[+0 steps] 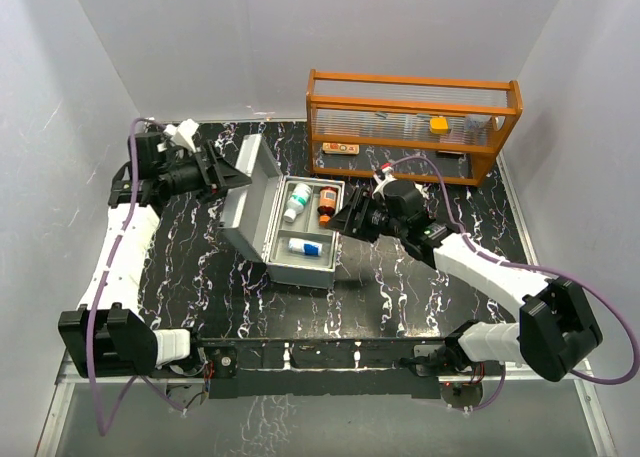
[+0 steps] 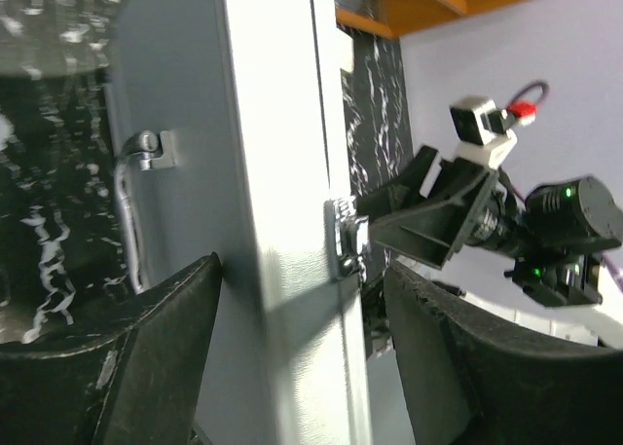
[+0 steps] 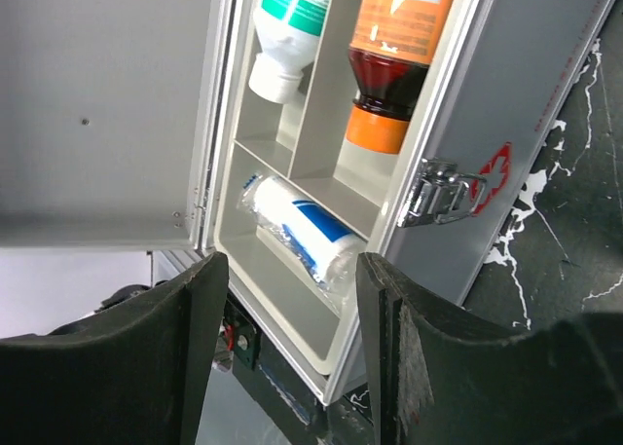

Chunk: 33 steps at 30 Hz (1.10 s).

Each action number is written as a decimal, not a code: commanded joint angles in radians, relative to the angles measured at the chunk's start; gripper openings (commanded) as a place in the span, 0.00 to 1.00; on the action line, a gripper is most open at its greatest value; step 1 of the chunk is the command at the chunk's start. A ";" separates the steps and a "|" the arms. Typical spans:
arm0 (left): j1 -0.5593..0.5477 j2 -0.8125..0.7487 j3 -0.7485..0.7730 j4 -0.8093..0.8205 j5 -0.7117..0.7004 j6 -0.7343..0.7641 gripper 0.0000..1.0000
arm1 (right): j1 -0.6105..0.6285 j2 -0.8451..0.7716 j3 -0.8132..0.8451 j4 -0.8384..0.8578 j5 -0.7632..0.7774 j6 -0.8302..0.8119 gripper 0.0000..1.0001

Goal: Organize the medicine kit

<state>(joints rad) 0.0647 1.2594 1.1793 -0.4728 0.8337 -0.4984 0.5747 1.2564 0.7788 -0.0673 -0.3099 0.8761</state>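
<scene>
The medicine kit [image 1: 300, 274], a light-grey metal case, lies mid-table with its lid [image 1: 248, 192] raised on the left side. Inside lie a white bottle with a green label [image 1: 297, 201], an amber bottle with an orange cap [image 1: 327, 203] and a white roll with a blue band [image 1: 305, 246]. My left gripper [image 1: 232, 174] straddles the lid's edge [image 2: 282, 153]: one finger [image 2: 185, 309] touches the outer face near the handle [image 2: 131, 202], and the other stands apart from it. My right gripper [image 1: 345, 220] hangs open and holds nothing by the case's right wall, beside the orange cap.
An orange rack [image 1: 410, 127] with small items stands at the back right, and a small box [image 1: 341, 148] lies in front of it. A metal latch [image 3: 443, 192] sticks out of the case's right wall. White walls close in on both sides.
</scene>
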 commanded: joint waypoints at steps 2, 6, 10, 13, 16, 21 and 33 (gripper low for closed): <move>-0.177 0.012 0.086 -0.043 -0.055 -0.005 0.62 | -0.001 -0.052 0.053 0.032 0.092 0.063 0.53; -0.236 0.016 0.087 -0.029 -0.121 -0.021 0.61 | -0.001 -0.132 0.014 -0.027 0.257 0.109 0.52; -0.292 0.042 0.089 -0.013 -0.119 -0.018 0.61 | -0.001 -0.218 -0.011 -0.083 0.375 0.117 0.52; -0.326 0.055 0.087 0.021 -0.094 -0.022 0.64 | -0.002 -0.263 -0.017 -0.138 0.450 0.109 0.52; -0.350 0.065 0.075 0.062 -0.064 -0.040 0.67 | -0.002 -0.295 -0.023 -0.164 0.482 0.085 0.52; -0.402 0.084 0.074 0.139 -0.059 -0.111 0.73 | -0.002 -0.301 -0.024 -0.184 0.451 0.011 0.53; -0.430 0.043 0.045 0.000 -0.512 -0.030 0.80 | -0.025 -0.309 -0.126 -0.053 0.326 -0.085 0.62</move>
<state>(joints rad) -0.3687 1.3537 1.2484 -0.4065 0.5270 -0.5621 0.5602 0.9630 0.6712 -0.2474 0.0902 0.8837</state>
